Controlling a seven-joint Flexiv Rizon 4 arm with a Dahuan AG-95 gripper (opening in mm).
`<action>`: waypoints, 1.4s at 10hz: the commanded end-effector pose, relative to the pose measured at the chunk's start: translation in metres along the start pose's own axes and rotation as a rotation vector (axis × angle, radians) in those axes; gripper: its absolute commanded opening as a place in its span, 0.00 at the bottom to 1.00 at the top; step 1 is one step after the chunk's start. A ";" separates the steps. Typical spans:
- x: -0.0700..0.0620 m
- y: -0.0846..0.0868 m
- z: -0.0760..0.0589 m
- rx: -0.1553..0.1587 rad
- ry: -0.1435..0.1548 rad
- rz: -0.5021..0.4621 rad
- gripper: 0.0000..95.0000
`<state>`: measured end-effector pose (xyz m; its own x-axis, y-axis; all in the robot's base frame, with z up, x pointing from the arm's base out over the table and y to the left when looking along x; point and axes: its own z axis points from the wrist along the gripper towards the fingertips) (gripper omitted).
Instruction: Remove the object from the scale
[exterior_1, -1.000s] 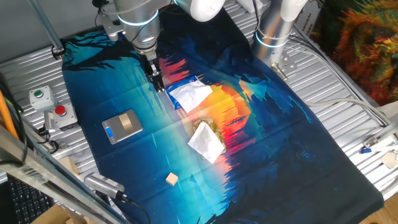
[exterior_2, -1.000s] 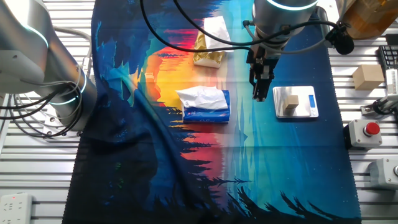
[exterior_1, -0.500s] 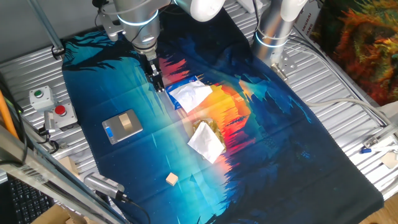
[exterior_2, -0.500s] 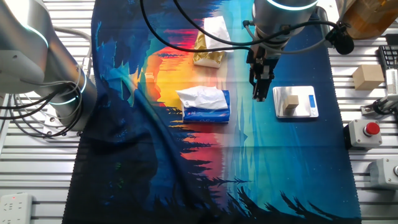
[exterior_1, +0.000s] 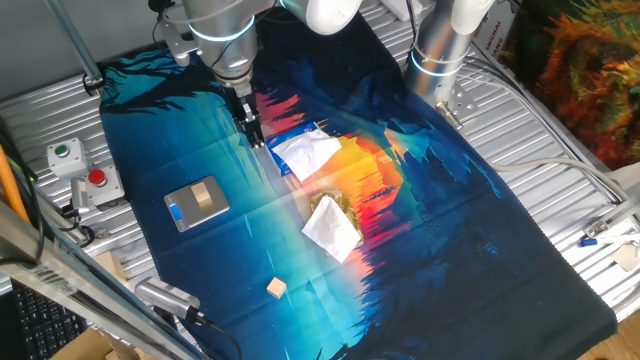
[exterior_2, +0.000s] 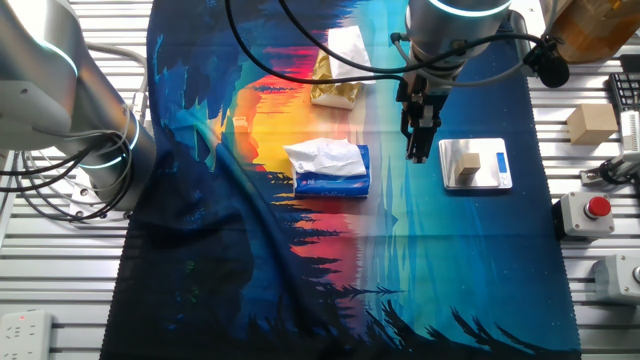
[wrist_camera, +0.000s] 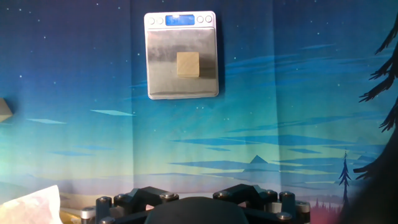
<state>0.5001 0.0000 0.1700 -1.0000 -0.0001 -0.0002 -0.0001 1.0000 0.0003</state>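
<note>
From my remote seat, the tan block (wrist_camera: 188, 65) is sitting on the scale (wrist_camera: 163, 78), near the middle, over on the blue part of the printed cloth (exterior_1: 200, 150). My gripper (exterior_2: 417, 155) hangs above the cloth just beside the scale, not touching the scale or the block. The fingers are apart, though hand view only shows the gripper's base.

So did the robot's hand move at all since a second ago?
No. The gripper hangs in the same spot, just left of the scale in the other fixed view, with the block on it.
</note>
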 end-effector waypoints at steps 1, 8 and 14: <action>0.000 0.000 0.000 -0.008 -0.038 -0.003 0.00; 0.001 0.000 -0.001 0.042 0.019 0.008 0.00; 0.001 0.000 -0.001 0.130 -0.016 -0.017 0.00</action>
<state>0.5012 0.0020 0.1705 -0.9998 0.0108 0.0179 0.0093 0.9962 -0.0864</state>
